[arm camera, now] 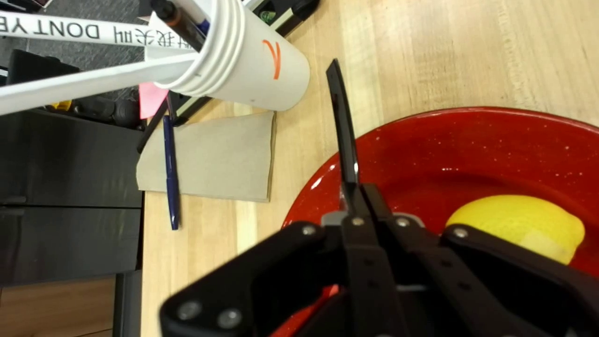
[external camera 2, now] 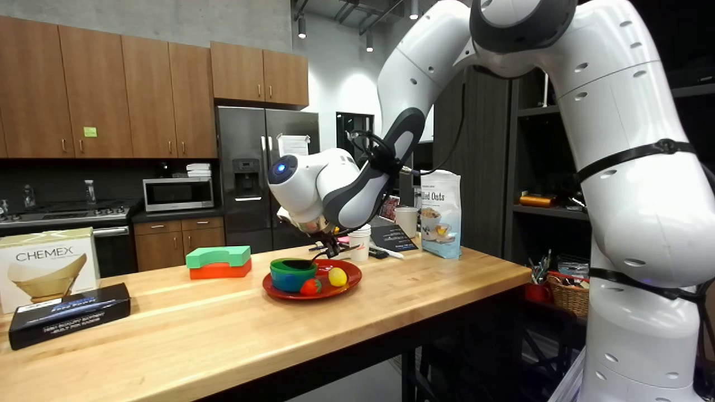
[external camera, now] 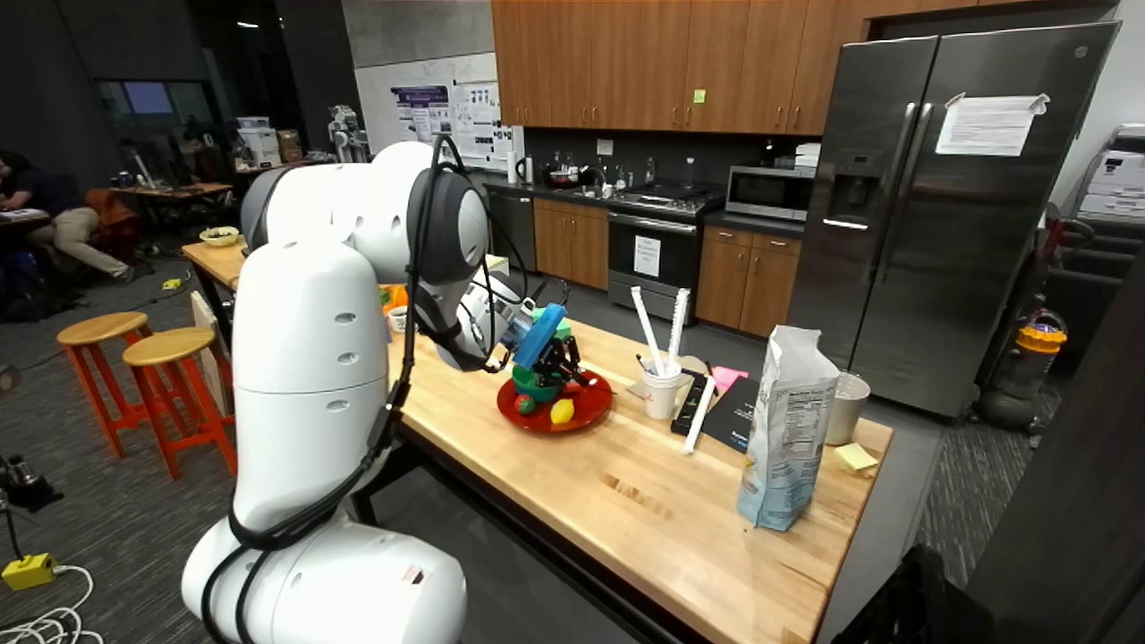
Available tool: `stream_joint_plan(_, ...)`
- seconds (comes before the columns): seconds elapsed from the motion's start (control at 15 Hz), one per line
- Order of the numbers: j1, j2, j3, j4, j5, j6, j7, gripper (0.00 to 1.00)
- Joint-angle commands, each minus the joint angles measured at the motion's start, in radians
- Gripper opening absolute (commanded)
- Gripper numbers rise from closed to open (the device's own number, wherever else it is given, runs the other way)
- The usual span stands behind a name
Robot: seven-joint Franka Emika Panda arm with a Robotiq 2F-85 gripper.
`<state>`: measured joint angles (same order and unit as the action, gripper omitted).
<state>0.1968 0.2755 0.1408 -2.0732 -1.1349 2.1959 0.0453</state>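
Observation:
My gripper [arm camera: 362, 187] is shut on the handle of a black utensil [arm camera: 343, 117], which sticks out past the fingertips in the wrist view. In an exterior view the gripper [external camera 2: 333, 248] is above the red plate, and the utensil's dark head [external camera 2: 299, 264] rests in the green bowl [external camera 2: 279, 270]. A blue bowl [external camera 2: 287, 282] is beneath the green one. The red plate [arm camera: 482, 114] carries the bowls, a lemon [arm camera: 519, 222] and a strawberry [external camera 2: 310, 287]. The lemon lies beside the gripper in the wrist view. The fingers also show in an exterior view [external camera: 572, 368].
White stacked cups [arm camera: 262, 61] with straws and pens stand by the plate, near cardboard [arm camera: 220, 159] and a blue pen [arm camera: 171, 178]. An oats bag [external camera: 787, 438] stands near the table end. Green and red blocks [external camera 2: 219, 261], a Chemex box [external camera 2: 50, 268] and a black box [external camera 2: 70, 314] are on the table.

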Motion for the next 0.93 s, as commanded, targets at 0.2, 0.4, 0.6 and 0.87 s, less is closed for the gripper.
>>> stream_joint_plan(0.2, -0.019, -0.030, 0.012, -0.028, -0.015, 0.145, -0.020, 0.01)
stream_joint_plan(0.4, -0.009, -0.028, 0.002, -0.029, -0.056, 0.157, -0.008, 0.01)
stream_joint_plan(0.6, -0.003, -0.025, 0.001, -0.029, -0.081, 0.109, -0.015, 0.01)
stream_joint_plan(0.87, 0.001, -0.022, 0.001, -0.026, -0.126, 0.061, 0.009, 0.01)
